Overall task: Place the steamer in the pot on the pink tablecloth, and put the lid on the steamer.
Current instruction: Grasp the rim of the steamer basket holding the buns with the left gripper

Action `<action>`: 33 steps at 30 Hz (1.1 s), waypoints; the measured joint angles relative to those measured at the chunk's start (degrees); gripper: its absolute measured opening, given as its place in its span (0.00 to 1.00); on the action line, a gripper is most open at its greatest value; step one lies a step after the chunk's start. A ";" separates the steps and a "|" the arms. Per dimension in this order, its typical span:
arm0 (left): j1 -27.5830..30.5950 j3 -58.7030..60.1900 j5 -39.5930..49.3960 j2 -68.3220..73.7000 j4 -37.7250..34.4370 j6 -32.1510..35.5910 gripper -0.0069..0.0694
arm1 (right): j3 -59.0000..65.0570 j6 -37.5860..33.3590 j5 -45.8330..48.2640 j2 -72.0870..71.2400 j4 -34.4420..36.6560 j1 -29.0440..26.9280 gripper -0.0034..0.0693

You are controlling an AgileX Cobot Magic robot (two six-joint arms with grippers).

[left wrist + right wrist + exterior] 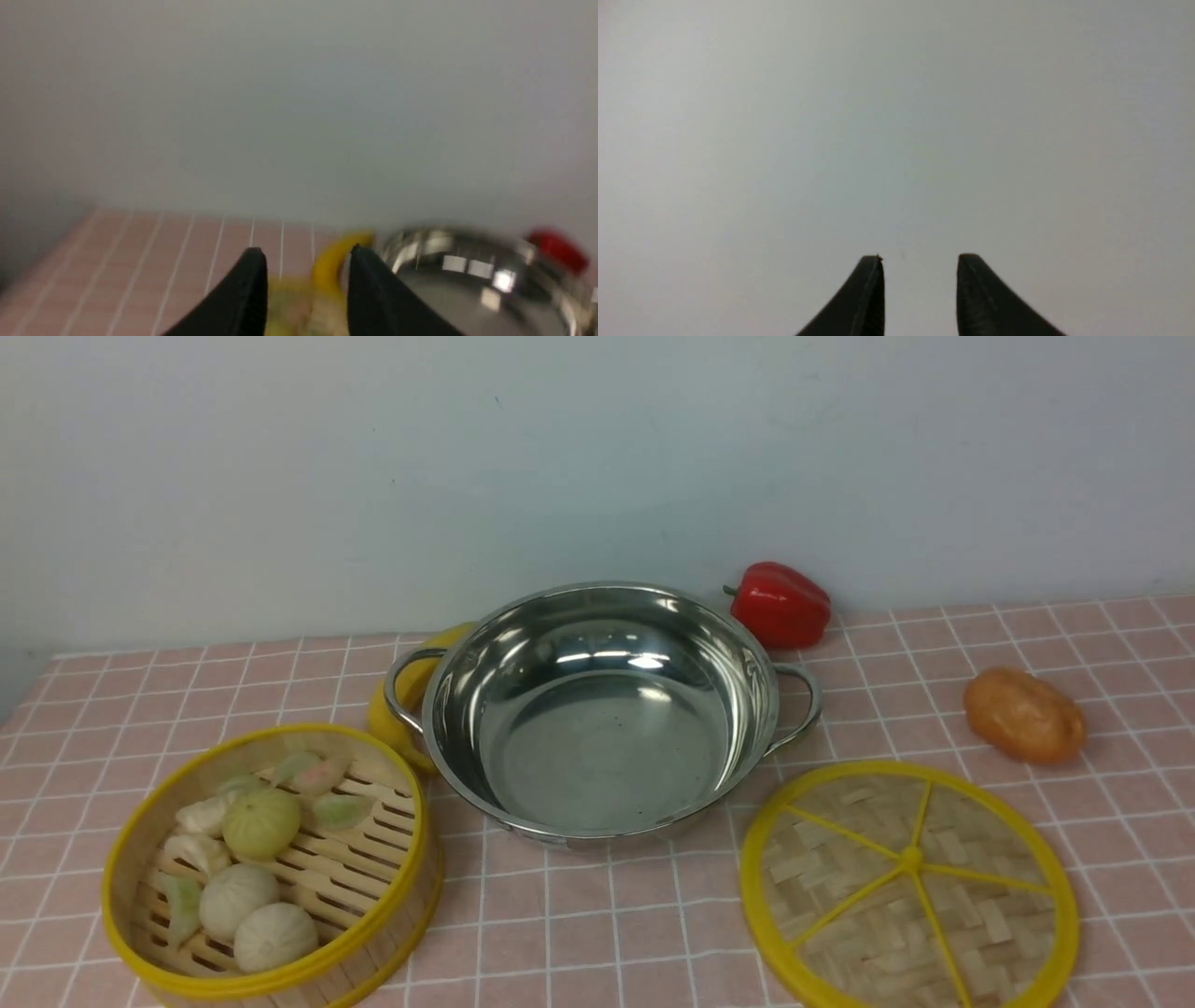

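The shiny steel pot stands empty in the middle of the pink tablecloth. Front left of it sits the steamer, a yellow-rimmed bamboo basket holding pale buns and dumplings. The flat woven lid with yellow spokes lies front right of the pot. Neither arm shows in the front view. In the left wrist view my left gripper is open and empty in the air, with the blurred pot and a bit of the steamer beyond it. My right gripper is open and empty, facing only the plain wall.
A red bell pepper lies behind the pot near the wall. An orange-brown potato-like piece lies right of the pot, behind the lid. A yellow object is partly hidden behind the pot's left handle. The grey wall closes the back.
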 joint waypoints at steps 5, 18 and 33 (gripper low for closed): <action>0.00 -0.07 10.95 13.45 2.91 0.00 0.41 | 2.88 28.74 -4.39 5.16 -28.14 0.00 0.38; 4.69 -8.44 9.65 40.79 9.91 -2.42 0.41 | 7.88 47.69 -34.48 24.63 -46.58 0.00 0.38; 17.82 -13.01 4.24 58.77 -11.35 20.16 0.41 | 7.88 43.51 -36.01 27.79 -46.58 0.00 0.38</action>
